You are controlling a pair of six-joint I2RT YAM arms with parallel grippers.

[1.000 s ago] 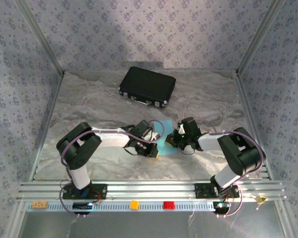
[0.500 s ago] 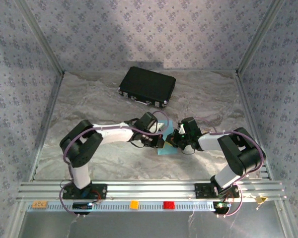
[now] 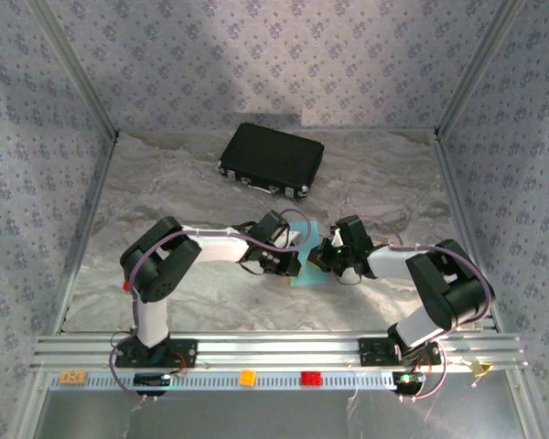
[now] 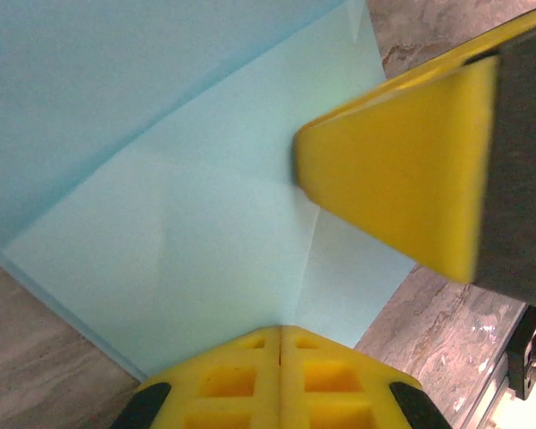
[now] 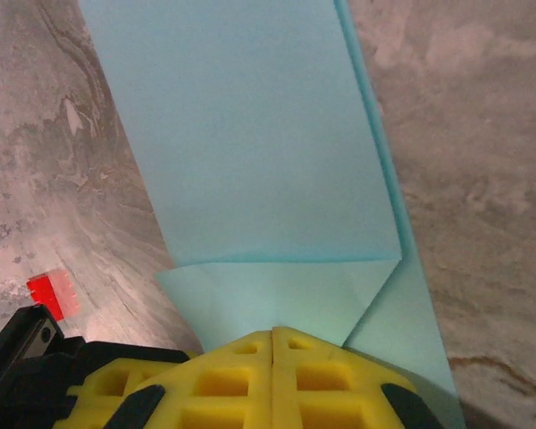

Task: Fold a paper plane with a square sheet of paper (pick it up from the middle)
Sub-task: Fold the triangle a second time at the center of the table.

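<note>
- The paper (image 3: 304, 274) lies flat on the bench (image 3: 183, 192), near its middle and a little toward the arms. It is partly folded into layers.
- The left gripper (image 3: 291, 262) reaches in from the left and sits at the paper's left side. The right gripper (image 3: 322, 261) comes in from the right to its right side. The two face each other, close together, with the paper between and under them.
- In the left wrist view, the left gripper (image 4: 280, 332) has its yellow fingers pressed together along a closed seam. Their tips sit at the near edge of the paper (image 4: 188, 223). I cannot tell whether any paper is pinched between them.
- That view also shows the right gripper's yellow finger (image 4: 402, 170), whose tip rests on the paper where several creases meet. Faint creases fan across the pale top layer, and a straight folded edge runs diagonally above it.
- In the right wrist view, the right gripper (image 5: 273, 336) also has its fingers together along a closed seam, with the tips over the paper (image 5: 250, 152). A long folded layer stretches away from it and ends in a straight edge just ahead of the tips. A paler flap shows beneath, and a narrow strip runs down the right side.
- Grey marbled bench (image 5: 482, 134) shows on both sides of the paper.
- The black case (image 3: 272, 159) lies closed at the far side of the bench, turned at an angle and well apart from the paper.
</note>
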